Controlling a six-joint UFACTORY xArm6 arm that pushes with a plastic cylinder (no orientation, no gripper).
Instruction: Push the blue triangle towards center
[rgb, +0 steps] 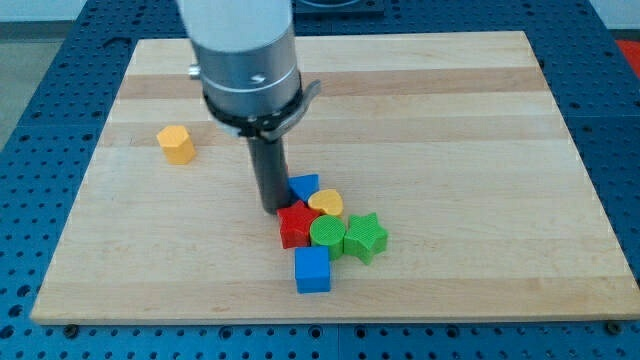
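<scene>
A pale wooden board (420, 110) lies on a blue perforated bench (40, 90). The arm (245, 60) comes down from the top edge, left of the middle, its dark rod upright. My tip (272, 208) rests on the board, touching the left side of the blue triangle (303, 186); there are no jaws, only the rod.

The triangle sits just below the board's centre, heading a tight cluster toward the bottom edge: yellow heart (326, 203), red block (296, 225), green cylinder (327, 237), green star (365, 236), blue cube (312, 270). A yellow hexagon (176, 144) stands alone near the left edge.
</scene>
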